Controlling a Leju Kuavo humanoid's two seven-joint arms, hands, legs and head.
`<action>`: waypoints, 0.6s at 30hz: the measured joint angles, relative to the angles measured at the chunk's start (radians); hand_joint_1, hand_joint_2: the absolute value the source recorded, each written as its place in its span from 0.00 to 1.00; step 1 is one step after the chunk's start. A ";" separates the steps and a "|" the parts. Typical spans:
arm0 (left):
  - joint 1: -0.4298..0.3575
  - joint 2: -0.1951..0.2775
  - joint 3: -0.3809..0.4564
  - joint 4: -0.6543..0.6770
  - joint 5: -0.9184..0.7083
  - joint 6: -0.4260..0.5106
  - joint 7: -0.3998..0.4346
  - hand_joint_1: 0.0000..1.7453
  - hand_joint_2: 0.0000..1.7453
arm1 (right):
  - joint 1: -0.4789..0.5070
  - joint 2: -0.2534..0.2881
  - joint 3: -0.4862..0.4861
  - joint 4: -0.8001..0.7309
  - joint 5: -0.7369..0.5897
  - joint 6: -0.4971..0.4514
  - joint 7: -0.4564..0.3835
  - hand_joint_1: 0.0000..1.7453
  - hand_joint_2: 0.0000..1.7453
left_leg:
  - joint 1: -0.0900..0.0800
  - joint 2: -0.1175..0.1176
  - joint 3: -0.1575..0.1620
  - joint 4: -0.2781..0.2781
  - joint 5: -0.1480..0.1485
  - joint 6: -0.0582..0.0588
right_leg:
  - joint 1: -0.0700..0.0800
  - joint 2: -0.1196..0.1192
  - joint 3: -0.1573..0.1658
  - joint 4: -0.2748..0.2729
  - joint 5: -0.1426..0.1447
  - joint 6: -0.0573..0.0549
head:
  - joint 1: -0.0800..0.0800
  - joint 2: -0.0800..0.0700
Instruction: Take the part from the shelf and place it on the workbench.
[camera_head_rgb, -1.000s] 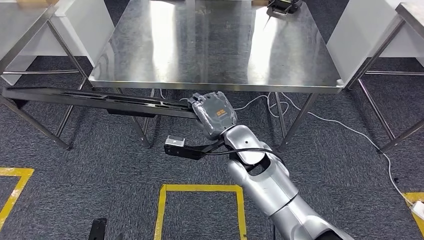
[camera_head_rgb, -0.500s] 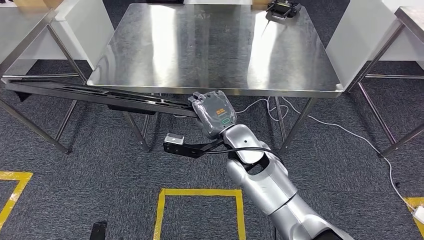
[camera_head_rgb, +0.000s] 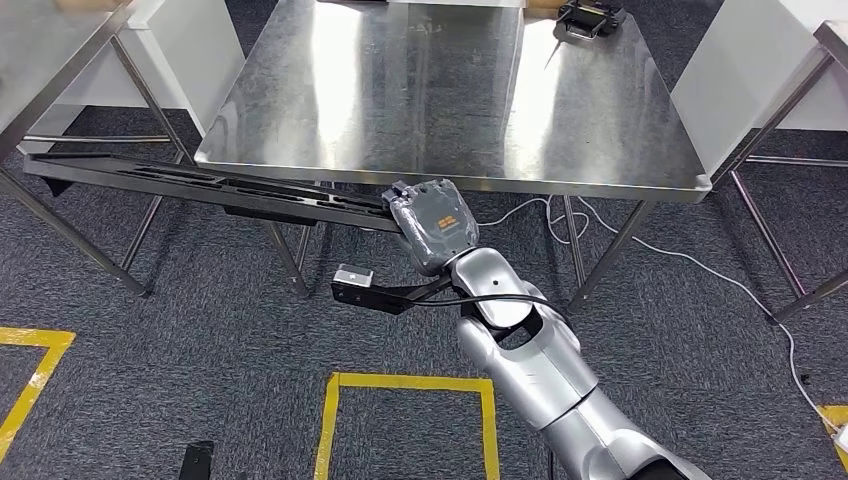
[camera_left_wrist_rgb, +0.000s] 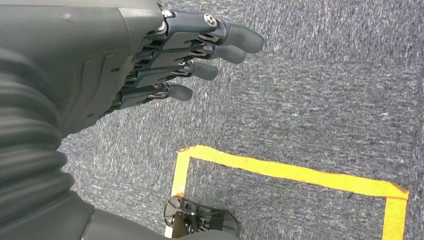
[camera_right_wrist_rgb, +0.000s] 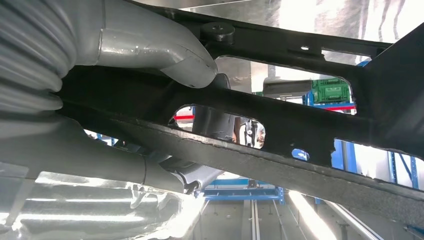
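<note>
The part is a long black flat metal bar (camera_head_rgb: 200, 185) with cut-outs, held level and reaching out to the left below the near edge of the steel workbench (camera_head_rgb: 450, 100). My right hand (camera_head_rgb: 435, 225) grips its near end just in front of that edge. In the right wrist view the thumb (camera_right_wrist_rgb: 160, 47) lies over the black bar (camera_right_wrist_rgb: 280, 120) and the fingers wrap beneath it. My left hand (camera_left_wrist_rgb: 150, 60) hangs over the carpet with its fingers straight, holding nothing.
A small dark object (camera_head_rgb: 590, 17) sits at the workbench's far right corner. More steel tables stand at the left (camera_head_rgb: 50, 40) and right (camera_head_rgb: 835, 40). Yellow tape (camera_head_rgb: 405, 385) marks a square on the carpet. White cables (camera_head_rgb: 700, 265) trail under the bench.
The whole picture has shifted a little right and down, so the camera moved. The right hand still holds the bar, at about the same place by the bench's front edge.
</note>
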 joint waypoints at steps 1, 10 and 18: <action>0.000 0.000 0.000 0.000 0.000 0.000 0.000 0.00 1.00 | 0.000 0.000 0.000 0.000 0.000 0.000 0.000 1.00 1.00 | 0.000 0.000 0.000 0.000 0.000 0.001 | 0.000 0.000 0.000 0.000 0.000 0.000 | 0.000 0.000; 0.001 -0.002 0.005 0.000 0.000 0.000 0.000 0.00 1.00 | 0.000 0.000 0.000 0.007 0.004 -0.013 0.001 1.00 1.00 | 0.002 0.000 0.000 0.000 0.000 0.001 | -0.002 -0.001 -0.001 0.000 0.000 0.001 | 0.000 0.000; 0.002 -0.002 0.018 0.000 -0.002 -0.021 -0.012 0.00 1.00 | -0.012 -0.004 -0.040 0.026 0.004 -0.056 0.025 1.00 1.00 | 0.004 0.000 0.002 -0.005 -0.006 0.015 | -0.013 -0.004 0.006 -0.013 0.003 0.011 | -0.002 0.000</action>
